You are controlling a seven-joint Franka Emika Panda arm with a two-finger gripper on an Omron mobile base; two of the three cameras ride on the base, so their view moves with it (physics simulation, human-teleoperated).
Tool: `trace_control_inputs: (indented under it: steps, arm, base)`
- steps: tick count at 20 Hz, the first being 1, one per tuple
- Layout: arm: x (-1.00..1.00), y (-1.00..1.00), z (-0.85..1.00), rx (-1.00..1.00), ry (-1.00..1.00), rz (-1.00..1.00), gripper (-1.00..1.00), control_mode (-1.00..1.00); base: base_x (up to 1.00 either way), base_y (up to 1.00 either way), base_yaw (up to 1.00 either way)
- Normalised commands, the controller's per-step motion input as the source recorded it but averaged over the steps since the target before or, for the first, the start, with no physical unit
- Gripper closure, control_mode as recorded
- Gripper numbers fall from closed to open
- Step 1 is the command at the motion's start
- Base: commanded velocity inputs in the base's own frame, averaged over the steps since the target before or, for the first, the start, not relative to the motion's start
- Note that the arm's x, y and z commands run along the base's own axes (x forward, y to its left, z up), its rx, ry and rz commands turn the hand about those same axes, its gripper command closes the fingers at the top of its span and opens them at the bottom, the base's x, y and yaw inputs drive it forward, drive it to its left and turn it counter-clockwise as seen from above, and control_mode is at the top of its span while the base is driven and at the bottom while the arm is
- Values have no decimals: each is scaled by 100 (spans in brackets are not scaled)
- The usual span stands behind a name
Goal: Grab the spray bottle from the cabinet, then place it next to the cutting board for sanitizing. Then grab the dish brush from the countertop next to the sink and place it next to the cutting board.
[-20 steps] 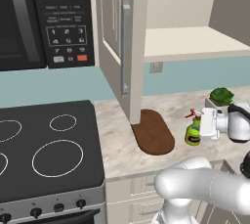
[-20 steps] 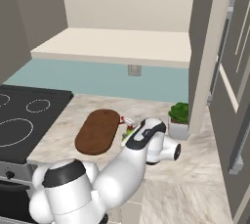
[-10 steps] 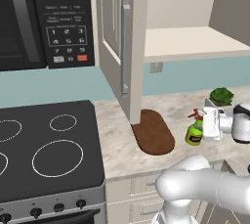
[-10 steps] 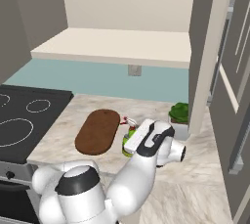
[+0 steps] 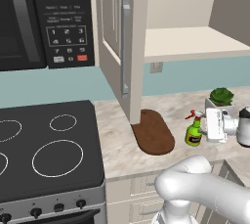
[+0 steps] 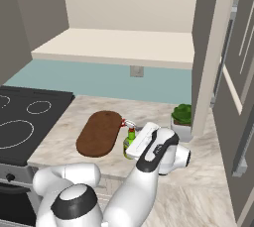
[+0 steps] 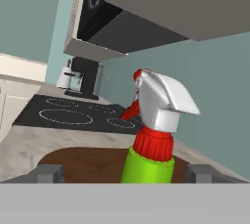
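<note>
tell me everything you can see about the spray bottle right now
The spray bottle is small, with a bright green body, a yellow label, a red collar and trigger, and a white nozzle head that looks like plastic. It stands upright on the countertop, just right of the cutting board and in front of the potted plant. The gripper has a finger on either side of its body; contact cannot be judged.
</note>
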Motion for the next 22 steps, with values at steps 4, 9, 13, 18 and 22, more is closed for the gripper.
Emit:
trace_control_inputs:
  steps: [4,9,13,18,22]
  arm:
    - [-39,-8,21,0,0,-7,-100,-100]
    - [-70,2,48,0,-2,-13,-100,-100]
    - [-69,63,60,0,0,-16,-100,-100]
    - [-57,77,90,0,0,-14,-100,-100]
    - [-58,56,100,0,2,-11,-100,-100]
  base:
    - [0,0,0]
    - [0,0,0]
    - [0,0,0]
    - [0,0,0]
    - [0,0,0]
